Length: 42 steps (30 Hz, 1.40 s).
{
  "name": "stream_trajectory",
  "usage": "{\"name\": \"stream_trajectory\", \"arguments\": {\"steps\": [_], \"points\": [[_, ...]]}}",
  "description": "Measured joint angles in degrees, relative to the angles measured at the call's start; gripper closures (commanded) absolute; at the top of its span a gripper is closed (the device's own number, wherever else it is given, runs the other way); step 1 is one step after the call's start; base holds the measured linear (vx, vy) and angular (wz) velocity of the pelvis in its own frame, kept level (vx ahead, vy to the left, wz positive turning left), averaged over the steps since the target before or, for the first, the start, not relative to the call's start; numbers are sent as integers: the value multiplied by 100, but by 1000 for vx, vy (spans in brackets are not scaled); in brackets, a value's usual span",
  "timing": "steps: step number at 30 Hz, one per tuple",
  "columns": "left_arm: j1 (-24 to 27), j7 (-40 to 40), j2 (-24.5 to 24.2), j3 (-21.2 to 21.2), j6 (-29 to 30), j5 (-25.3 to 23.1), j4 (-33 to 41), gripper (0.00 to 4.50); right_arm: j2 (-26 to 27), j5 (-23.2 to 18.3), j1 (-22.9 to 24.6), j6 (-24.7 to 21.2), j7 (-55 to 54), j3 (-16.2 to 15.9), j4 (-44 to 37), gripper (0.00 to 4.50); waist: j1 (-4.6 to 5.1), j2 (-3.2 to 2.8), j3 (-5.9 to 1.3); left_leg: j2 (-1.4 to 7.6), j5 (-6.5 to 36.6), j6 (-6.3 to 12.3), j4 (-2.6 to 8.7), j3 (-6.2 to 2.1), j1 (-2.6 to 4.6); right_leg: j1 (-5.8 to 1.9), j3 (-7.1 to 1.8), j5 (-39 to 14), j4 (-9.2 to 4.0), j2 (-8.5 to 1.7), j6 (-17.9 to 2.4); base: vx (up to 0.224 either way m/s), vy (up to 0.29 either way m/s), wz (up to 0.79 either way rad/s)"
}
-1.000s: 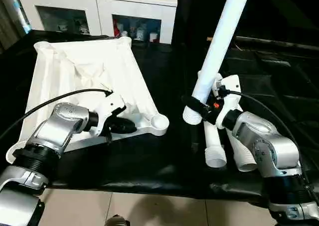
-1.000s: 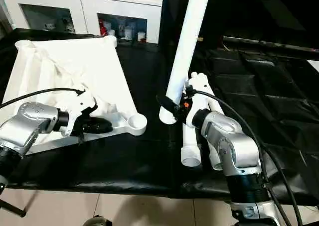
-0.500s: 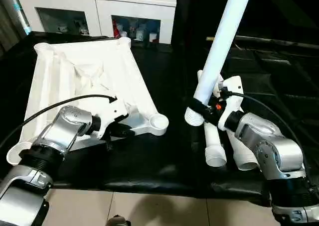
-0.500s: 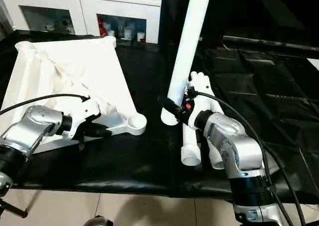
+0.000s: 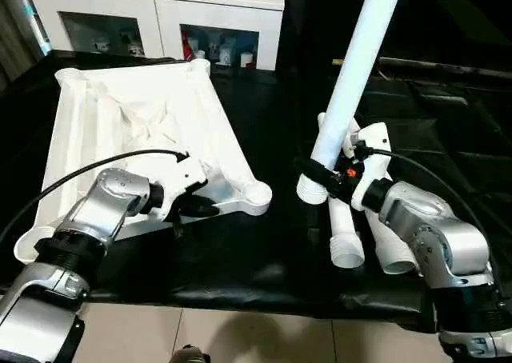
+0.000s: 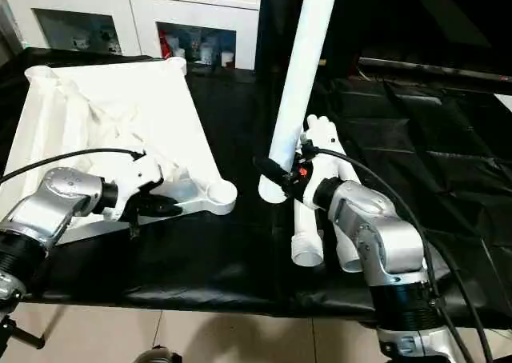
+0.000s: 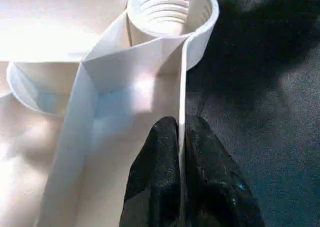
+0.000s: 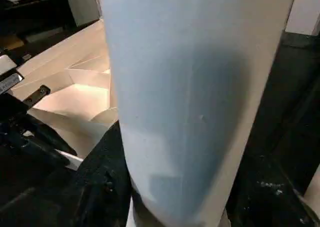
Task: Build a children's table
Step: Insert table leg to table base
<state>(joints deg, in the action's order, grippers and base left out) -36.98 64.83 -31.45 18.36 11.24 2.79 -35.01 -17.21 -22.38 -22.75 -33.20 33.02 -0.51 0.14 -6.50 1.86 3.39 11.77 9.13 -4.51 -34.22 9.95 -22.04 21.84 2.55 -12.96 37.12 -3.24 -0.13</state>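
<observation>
Change since a second ago: the left gripper (image 5: pixel 194 209) has been lowered slightly at the tabletop's near rim, and its jaws have been brought together there; the raised leg and the right arm are seen much as they were.

Surroundings: a white cabinet (image 5: pixel 160 19) with glass doors and small items behind them is seen at 12 o'clock, beyond the black-draped work table (image 5: pixel 240 259). Pale floor tiles (image 5: pixel 240 335) are shown at 6 o'clock, below the table's front edge.

In the way: two spare legs (image 5: pixel 346 235) are left lying side by side on the cloth, just under the right forearm and to the right of the raised leg's foot. A black cable (image 5: pixel 96 159) is looped over the left forearm, across the tabletop's near half.

Tabletop (image 5: pixel 136 123): laid underside up at 10 o'clock on the black cloth; white plastic, ribbed, with round sockets at the corners. The near right socket (image 5: pixel 256 193), ridged inside, is left empty, just beside the left gripper.

Raised leg (image 5: pixel 352 75): a long white tube, held tilted, its top passing out of frame at 1 o'clock and its wide end hanging above the cloth at 3 o'clock of the empty socket, apart from it.

Left gripper: jaws closed almost fully, the thin upright rim wall pinched between the two black fingers (image 7: pixel 160 177).

Right gripper (image 5: pixel 316 173): jaws about half open, clamped round the raised leg near its lower end.
</observation>
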Motion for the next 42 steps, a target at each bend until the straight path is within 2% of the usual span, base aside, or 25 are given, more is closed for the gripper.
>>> {"name": "stream_trajectory", "arguments": {"steps": [1, 4, 6, 8, 16, 18, 21, 26, 29, 36, 42], "points": [[0, 6, 5, -16, 27, 12, 0, 377, 0, -1, 0, 0, 2, 0, 0, 257, 1, 0, 0, 0, 0, 0, 0, 0, 0, 0, 0, 0, 0, 0, 0, 0, 0, 0], [0, -9, 34, -111, 69, 91, 2, 371, 0, -2, 0, -6, 7, -4, 0, 257, 1, 1, -1, 0, 0, 0, 0, 0, 0, 0, -1, 0, 0, 0, 0, 0, 0, 0], [1, -38, 37, -118, -20, 66, 0, 342, 0, -2, 0, -22, 20, -5, 0, 257, 1, 1, -1, 0, 0, 0, 0, 1, 0, 0, -1, 0, -1, 0, 0, 0, 0, 0], [7, -85, 46, -118, -93, 10, -4, 330, 0, -2, 0, -36, 53, -7, 0, 257, -1, 1, -1, 0, 0, 0, 0, 0, 0, 0, 0, 0, 0, 0, 0, 0, 0, 0], [7, -136, 45, -117, -149, -67, -135, 330, 1, -22, 0, -41, 76, -13, -1, 257, 4, 1, -1, 0, 0, 0, 0, 1, 1, 0, -1, 0, 0, 0, 0, 0, 0, 0], [7, -111, 34, -117, -145, -100, -136, 367, 17, -23, 0, -41, 82, -14, -1, 257, 4, 1, -1, 0, 0, 0, 0, 0, 1, 0, -1, 0, 0, 0, 0, 0, 0, 0], [8, -27, 34, -117, -143, -101, -136, 373, 34, -28, 0, -41, 101, -14, -1, 257, 5, 1, -1, 1, 0, 0, 0, 0, 1, 0, -1, 0, 0, 0, 0, 0, 0, 0], [59, 92, 34, -176, 12, -4, -52, 418, 49, -40, -8, -45, 166, -83, -1, 257, 4, 8, -1, 1, 0, 0, 0, 1, -1, 1, -1, 0, -1, 0, 0, 0, 0, 0], [215, 153, -4, -181, 37, -5, 239, 448, 25, -49, -9, -64, 348, -220, -1, 257, 4, 8, 0, 1, 2, 4, 2, 1, -4, 3, 0, -1, -5, 0, 0, 0, 0, 0], [790, 288, 60, -33, 374, 40, 1424, 450, -58, -53, -10, -166, 565, -333, -1, 257, -46, 28, -4, 0, 9, 16, 5, 9, -6, 3, 0, -10, -8, -4, -5, 0, 0, 0], [862, 121, 298, 115, 535, -52, 1687, 450, -58, -111, -18, -289, 846, -518, 7, 257, -63, 34, -6, 0, 2, 10, 5, 17, 2, -1, -2, -7, -4, -10, -1, 0, 0, 0]]}}
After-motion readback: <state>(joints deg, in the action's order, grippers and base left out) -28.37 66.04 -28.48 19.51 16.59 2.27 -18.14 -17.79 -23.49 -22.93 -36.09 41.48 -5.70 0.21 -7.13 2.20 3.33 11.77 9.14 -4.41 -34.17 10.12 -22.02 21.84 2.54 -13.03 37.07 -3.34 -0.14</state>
